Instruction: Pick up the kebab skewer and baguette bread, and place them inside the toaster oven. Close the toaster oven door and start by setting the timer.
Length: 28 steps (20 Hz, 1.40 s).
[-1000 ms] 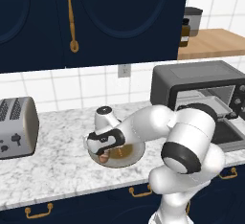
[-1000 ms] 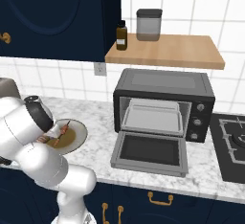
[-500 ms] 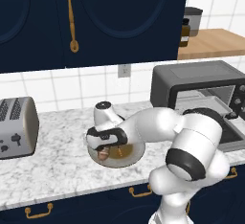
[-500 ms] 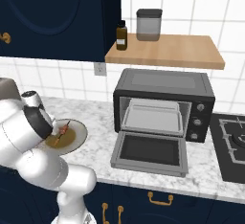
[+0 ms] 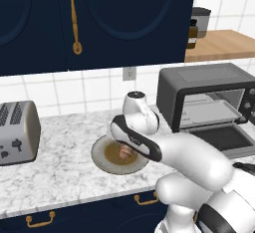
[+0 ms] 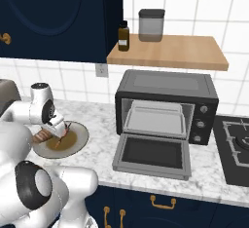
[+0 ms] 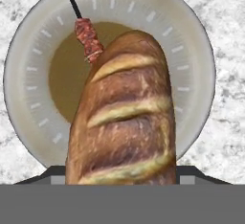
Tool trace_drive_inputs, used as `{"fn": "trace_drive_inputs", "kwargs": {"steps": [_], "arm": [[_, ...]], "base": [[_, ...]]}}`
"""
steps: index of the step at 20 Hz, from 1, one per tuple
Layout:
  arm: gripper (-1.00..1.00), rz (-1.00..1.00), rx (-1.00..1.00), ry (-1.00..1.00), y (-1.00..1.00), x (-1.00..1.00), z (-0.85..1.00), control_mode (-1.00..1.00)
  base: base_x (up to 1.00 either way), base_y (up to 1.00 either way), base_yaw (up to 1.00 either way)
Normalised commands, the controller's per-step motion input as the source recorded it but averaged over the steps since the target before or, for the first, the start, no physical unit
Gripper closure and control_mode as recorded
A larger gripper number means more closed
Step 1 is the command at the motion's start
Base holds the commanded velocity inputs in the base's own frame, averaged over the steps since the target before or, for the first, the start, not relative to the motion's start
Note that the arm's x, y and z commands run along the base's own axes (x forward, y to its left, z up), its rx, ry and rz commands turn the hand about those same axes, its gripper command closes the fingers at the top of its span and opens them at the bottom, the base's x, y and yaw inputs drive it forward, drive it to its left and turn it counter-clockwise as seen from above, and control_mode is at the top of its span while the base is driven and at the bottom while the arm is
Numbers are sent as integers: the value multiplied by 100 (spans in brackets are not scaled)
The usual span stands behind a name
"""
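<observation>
The baguette bread [image 7: 127, 117], brown with pale slashes, is held above a round plate [image 7: 28, 50] and reaches right up to the camera. My gripper [image 7: 122, 175] is shut on its near end, one dark fingertip [image 7: 52, 173] pressed against each side. The kebab skewer [image 7: 87, 36] lies on the plate beside the loaf's far end, partly hidden under it. From the base, the hand hangs over the plate [image 5: 102, 160] with the bread [image 5: 124, 152] under it. The toaster oven [image 6: 165, 88] stands to the right, its door [image 6: 151, 154] dropped open and flat.
A silver two-slot toaster [image 5: 17, 132] stands at the counter's left. A wooden shelf above the oven carries a jar [image 6: 151, 25] and a dark bottle [image 6: 124, 36]. A stove top [image 6: 238, 149] lies right of the oven. Dark blue cabinets hang overhead.
The hand has risen higher over the plate and the jaws have drawn in onto the bread. Plate, skewer and oven have stayed put.
</observation>
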Motion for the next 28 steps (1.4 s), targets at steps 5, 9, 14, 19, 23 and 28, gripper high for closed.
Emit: {"fn": "trace_drive_inputs", "kwargs": {"steps": [5, 9, 14, 19, 23, 28], "arm": [[100, -36, 15, 0, -88, -44, 37, -100], [100, -45, 12, 0, -69, -17, 31, -100], [100, -41, 12, 0, -78, 0, 46, -100], [100, -28, 5, 12, -78, -2, 64, -100], [100, -25, 0, 9, -71, -5, 51, -100], [100, -24, 0, 3, -67, -14, 25, -100]], "base": [[0, 0, 0], [0, 0, 0], [0, 0, 0], [0, 0, 0], [0, 0, 0], [0, 0, 0]]}}
